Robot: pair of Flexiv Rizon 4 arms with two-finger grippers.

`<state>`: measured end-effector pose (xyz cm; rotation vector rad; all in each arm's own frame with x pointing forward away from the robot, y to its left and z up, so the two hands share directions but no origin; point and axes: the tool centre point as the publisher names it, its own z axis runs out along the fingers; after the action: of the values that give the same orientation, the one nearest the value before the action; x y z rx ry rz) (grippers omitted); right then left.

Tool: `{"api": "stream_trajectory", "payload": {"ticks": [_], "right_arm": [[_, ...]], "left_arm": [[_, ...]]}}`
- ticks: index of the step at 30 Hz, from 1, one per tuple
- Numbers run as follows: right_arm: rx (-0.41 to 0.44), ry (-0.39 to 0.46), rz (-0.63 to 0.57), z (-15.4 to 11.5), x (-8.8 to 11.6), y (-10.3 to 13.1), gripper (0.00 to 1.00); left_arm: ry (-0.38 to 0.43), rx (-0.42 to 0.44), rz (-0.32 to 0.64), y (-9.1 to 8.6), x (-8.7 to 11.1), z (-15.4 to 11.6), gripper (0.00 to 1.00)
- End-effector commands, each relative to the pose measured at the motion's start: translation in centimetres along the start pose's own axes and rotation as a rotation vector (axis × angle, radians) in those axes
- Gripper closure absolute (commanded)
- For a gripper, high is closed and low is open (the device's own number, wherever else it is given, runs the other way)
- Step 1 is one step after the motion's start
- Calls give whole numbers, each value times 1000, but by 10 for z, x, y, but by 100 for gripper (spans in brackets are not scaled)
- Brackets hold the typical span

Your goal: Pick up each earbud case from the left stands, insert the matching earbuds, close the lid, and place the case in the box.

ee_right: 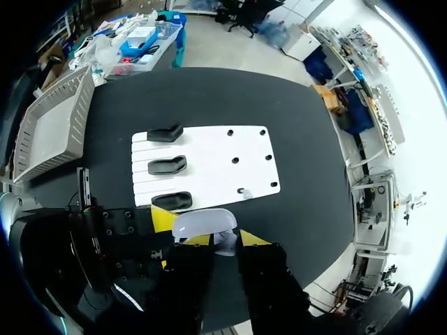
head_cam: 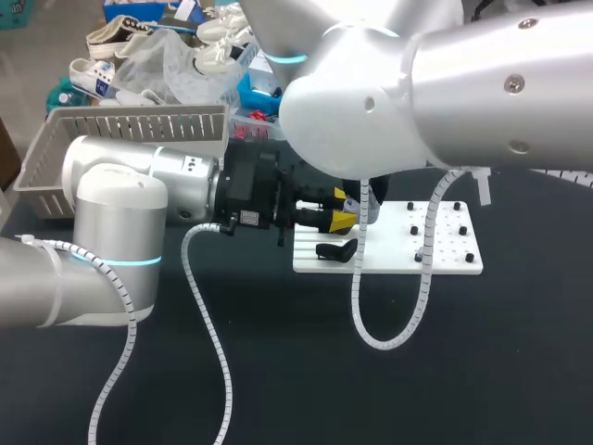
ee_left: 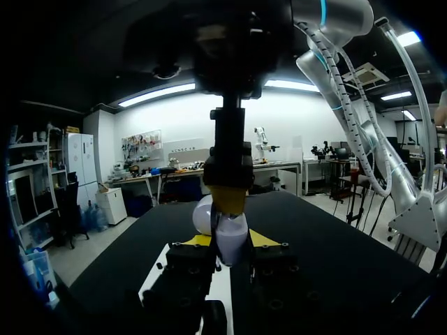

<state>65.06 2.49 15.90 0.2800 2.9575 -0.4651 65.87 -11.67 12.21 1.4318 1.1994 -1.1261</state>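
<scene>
A white earbud case (ee_left: 232,244) with its lid (ee_right: 204,222) up sits between the yellow-tipped fingers of my left gripper (ee_left: 227,241), which is shut on it above the near edge of the white board (head_cam: 398,260). From above, my right gripper (ee_right: 223,241) points down into the open case with a small white earbud (ee_right: 225,242) pinched between its tips. In the head view my left gripper (head_cam: 338,218) shows, while the right arm partly hides its own gripper and the case. Another earbud (ee_right: 242,192) rests on the board near the pegs.
Three empty black stands (ee_right: 167,165) line one side of the board, and several black pegs (head_cam: 460,230) dot the other. A grey slatted basket (head_cam: 111,130) stands at the back left. The right arm's white cable (head_cam: 389,334) hangs low over the board's front.
</scene>
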Motion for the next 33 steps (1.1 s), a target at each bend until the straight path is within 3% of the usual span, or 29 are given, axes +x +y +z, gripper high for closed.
{"api": "stream_trajectory", "payload": {"ticks": [1,8,18,19,21,26,28,33], "right_arm": [[5,7,-1,0,-1,3,62],[-10,12,3,-2,0,3,56],[-143,-26,37,-33,9,-15,53],[-154,-42,43,-35,9,-18,51],[-182,-64,65,-37,9,-26,38],[-280,-133,145,-37,6,-48,33],[-302,-143,184,-33,5,-55,14],[-376,-169,258,-23,3,-70,13]], "left_arm": [[-1,1,1,1,0,1,100],[-1,1,1,1,0,1,100],[-1,1,1,1,0,1,100],[-1,1,1,1,0,1,100],[-1,1,1,1,0,1,100],[-1,1,1,1,0,1,100],[-1,1,1,1,0,1,100],[-1,1,1,1,0,1,100]]}}
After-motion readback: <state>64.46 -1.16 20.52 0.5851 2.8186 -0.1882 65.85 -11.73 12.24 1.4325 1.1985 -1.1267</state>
